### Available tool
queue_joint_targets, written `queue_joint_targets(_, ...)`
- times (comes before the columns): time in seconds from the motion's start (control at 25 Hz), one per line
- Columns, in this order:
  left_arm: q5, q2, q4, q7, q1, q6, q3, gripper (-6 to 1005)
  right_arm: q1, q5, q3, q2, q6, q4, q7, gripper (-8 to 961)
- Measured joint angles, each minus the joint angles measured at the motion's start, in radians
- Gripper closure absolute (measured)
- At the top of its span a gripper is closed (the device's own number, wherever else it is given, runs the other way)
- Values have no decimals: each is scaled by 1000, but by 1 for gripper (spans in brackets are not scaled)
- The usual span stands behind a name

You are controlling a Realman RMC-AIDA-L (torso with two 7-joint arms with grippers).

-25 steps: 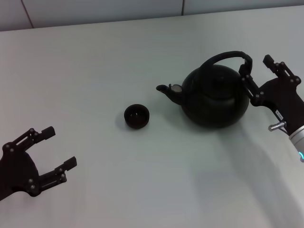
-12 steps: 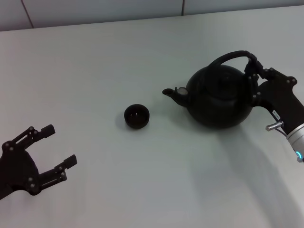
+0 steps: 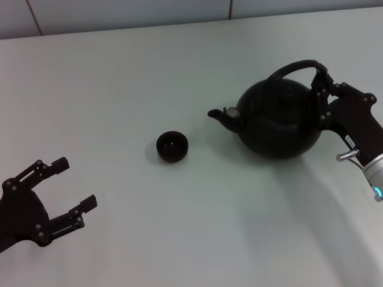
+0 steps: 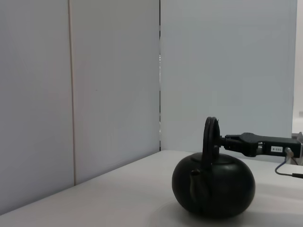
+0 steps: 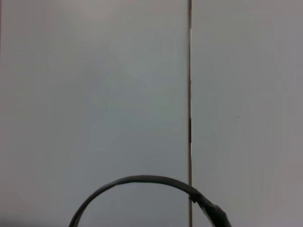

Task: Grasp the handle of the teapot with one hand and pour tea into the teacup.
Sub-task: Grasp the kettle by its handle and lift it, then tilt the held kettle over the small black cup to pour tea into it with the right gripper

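Tabletop teacup [image 3: 172, 146]: head view only.

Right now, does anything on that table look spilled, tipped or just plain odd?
Nothing stands out. The teapot sits upright, the right claw grips its handle, the teacup stands apart, and no spill shows on the table.

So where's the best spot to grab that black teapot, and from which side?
Grip the handle on its end opposite the spout, coming from the robot's right, where the right gripper is already shut on it. The hoop arches clear above the teapot, leaving room for fingers.
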Motion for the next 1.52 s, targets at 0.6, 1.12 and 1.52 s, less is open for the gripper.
queue_joint_targets(0.6, -6, -6, -9, 1, -13, -6, 0, 145, 108, -9, -12, -4, 41, -108, 166, 875)
queue_joint_targets(1.12, -33, -5, -31, 12, -13, -5, 0, 145, 288, -404, -28, -14, 115, -423, 608, 876)
queue_joint_targets(1.52, -47, -5, -52, 25, -16, -6, 0, 145, 326, -425, -119, -11, 144, -486, 615, 875)
